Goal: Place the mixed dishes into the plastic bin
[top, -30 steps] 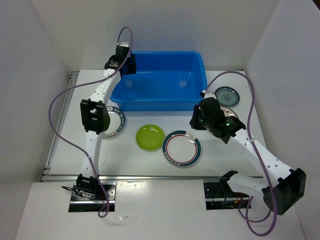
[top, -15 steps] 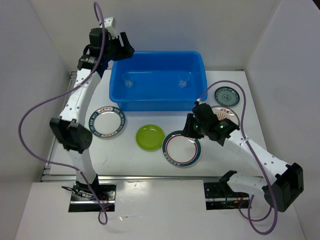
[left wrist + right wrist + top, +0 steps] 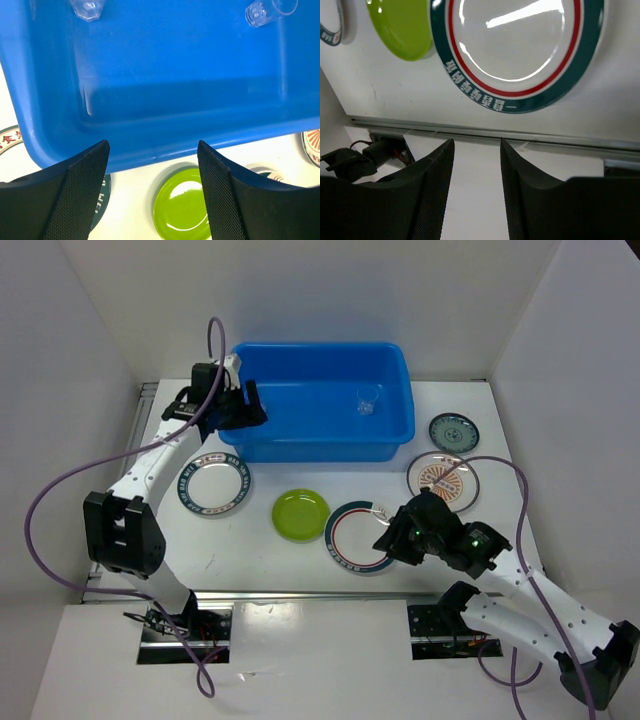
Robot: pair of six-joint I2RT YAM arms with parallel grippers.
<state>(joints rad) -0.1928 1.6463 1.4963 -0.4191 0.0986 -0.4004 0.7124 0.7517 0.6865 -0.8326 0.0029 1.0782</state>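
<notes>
Top external view: the right gripper [image 3: 386, 538] has pulled back beside the teal-rimmed plate [image 3: 352, 536], fingers parting, empty. The left gripper [image 3: 243, 406], fingers wide and empty, has swung over the blue bin [image 3: 320, 448], which holds 2 cups [image 3: 265, 11]; 5 plates remain on the tabletop [image 3: 300, 565].

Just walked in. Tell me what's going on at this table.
Two robot arms are clearing dishes into the blue bin. Two clear cups lie in it. All five plates sit on the table outside it: a left teal-rimmed plate, a red-ringed teal-rimmed plate, a lime-green plate, a sunburst plate and a small dark teal plate. The left gripper hangs open at the bin's near left corner, holding nothing. The right gripper, jaws apart and empty, is at the red-ringed plate's near right rim.
</notes>
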